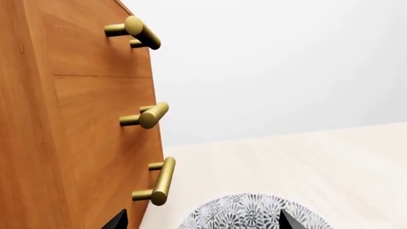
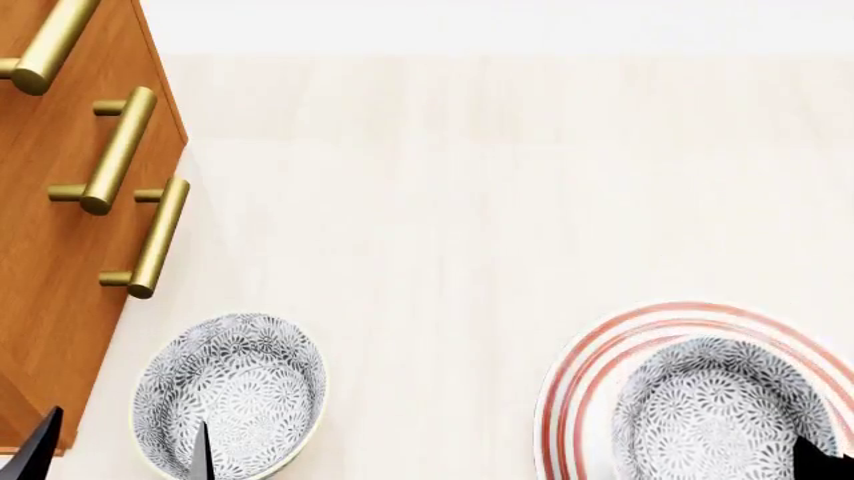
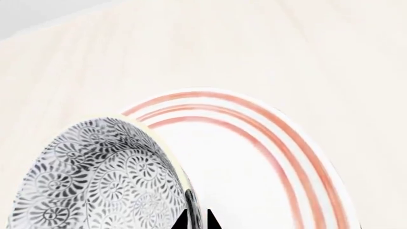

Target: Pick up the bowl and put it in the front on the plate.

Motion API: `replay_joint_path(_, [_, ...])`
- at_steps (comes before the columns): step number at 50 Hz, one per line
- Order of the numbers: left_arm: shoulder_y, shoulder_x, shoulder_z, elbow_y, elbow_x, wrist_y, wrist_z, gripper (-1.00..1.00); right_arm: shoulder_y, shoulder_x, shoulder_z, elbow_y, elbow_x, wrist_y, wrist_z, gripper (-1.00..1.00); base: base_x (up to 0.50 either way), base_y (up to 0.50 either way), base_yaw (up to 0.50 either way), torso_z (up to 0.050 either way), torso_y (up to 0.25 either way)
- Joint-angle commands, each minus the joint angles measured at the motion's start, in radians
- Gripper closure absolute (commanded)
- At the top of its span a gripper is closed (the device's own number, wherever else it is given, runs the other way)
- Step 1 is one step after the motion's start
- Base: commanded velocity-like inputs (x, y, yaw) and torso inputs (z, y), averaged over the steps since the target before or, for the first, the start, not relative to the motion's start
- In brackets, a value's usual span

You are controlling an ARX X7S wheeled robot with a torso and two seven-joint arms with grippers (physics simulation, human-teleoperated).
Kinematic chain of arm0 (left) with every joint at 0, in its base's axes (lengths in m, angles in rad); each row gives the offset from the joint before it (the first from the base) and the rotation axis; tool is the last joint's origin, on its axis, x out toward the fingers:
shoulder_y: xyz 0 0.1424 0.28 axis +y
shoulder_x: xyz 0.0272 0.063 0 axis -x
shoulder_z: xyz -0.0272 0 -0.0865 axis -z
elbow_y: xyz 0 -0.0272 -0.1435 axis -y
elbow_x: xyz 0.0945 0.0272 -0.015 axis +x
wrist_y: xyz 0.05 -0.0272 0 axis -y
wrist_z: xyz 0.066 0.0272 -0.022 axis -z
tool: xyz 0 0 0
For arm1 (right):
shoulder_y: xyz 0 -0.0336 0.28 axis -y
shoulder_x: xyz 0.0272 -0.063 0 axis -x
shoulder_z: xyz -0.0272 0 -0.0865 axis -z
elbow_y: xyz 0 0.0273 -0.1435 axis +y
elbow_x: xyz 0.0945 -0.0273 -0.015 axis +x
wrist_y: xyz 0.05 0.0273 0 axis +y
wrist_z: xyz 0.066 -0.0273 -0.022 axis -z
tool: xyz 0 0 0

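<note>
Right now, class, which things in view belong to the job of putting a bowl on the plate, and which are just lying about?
Part of the job:
- bowl, on the plate, right gripper's fingers on its rim
- plate
- right gripper

Just lying about:
- second bowl near the left gripper
- wooden cabinet with brass handles

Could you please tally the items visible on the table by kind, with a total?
Floral bowls: 2, one beside the cabinet, one on the plate
Red-ringed plate: 1
Wooden cabinet: 1
Brass cabinet handles: 3
Total: 7
</note>
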Motion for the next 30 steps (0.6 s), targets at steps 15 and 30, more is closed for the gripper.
replay_joint_path(15, [-0.002, 0.012, -0.018, -0.009, 0.014, 0.013, 0.009, -1.00, 0.030, -0.115, 0.007, 0.095, -0.061, 0.033, -0.041, 1.00, 0.00, 0.00, 0.00, 0.000, 0.000])
replay_joint_path(30, [-0.004, 0.010, -0.016, -0.003, 0.006, 0.003, 0.007, -1.00, 0.029, -0.066, 0.016, 0.051, -0.063, 0.038, -0.028, -1.00, 0.00, 0.00, 0.00, 0.000, 0.000])
